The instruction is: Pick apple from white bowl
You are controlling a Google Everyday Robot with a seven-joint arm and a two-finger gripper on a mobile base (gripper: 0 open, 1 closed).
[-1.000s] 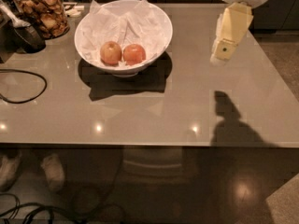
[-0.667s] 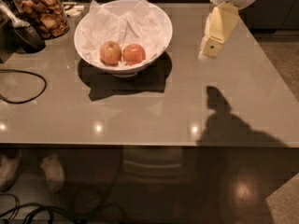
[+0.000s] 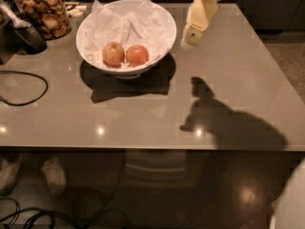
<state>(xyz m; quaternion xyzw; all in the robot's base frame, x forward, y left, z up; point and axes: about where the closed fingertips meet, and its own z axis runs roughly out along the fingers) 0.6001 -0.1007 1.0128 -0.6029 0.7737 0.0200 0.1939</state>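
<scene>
The white bowl [image 3: 159,20], lined with crumpled white paper, stands at the back left of the grey table [image 3: 143,109]. Two apples lie side by side in it. The apple [image 3: 137,55] of deeper red-orange colour is on the right. A paler yellow-orange apple [image 3: 113,53] is on its left. My gripper [image 3: 190,36], cream-coloured, hangs above the table just right of the bowl's rim, pointing down and left. It holds nothing that I can see.
A glass jar of brown snacks [image 3: 43,11] stands at the back left corner. A dark object [image 3: 28,37] sits beside it. A black cable [image 3: 24,87] loops along the table's left side. The arm's shadow [image 3: 228,123] falls on the right front.
The gripper has moved left across the table, from well right of the bowl to close beside its right rim. The bowl and apples have not moved.
</scene>
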